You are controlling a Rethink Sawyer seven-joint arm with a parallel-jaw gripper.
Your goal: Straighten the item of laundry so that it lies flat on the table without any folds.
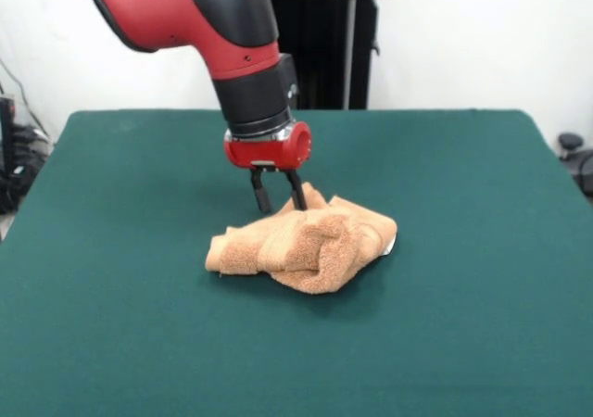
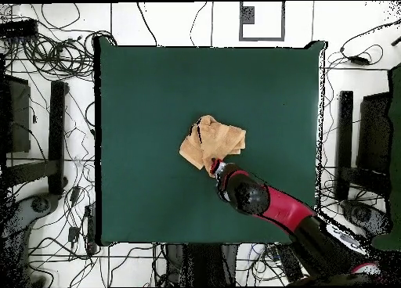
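The light orange-tan towel [image 1: 306,243] lies crumpled in a heap near the middle of the dark green table [image 1: 111,250], with several folds and a small white tag [image 1: 392,244] at its right end. My gripper [image 1: 280,204] points down at the towel's far edge. Its two black fingers [image 1: 260,195] stand apart with green table showing between them, and the tips are at or just touching the cloth. In the overhead view the towel [image 2: 211,142] sits just above the arm's red wrist [image 2: 219,170], which hides the fingers. The table [image 2: 141,97] spreads wide around it.
The robot's black pedestal [image 1: 324,46] stands behind the table's far edge. Cables and dark stands [image 2: 56,128] lie on the floor around the table. Green tabletop surrounds the towel on all sides.
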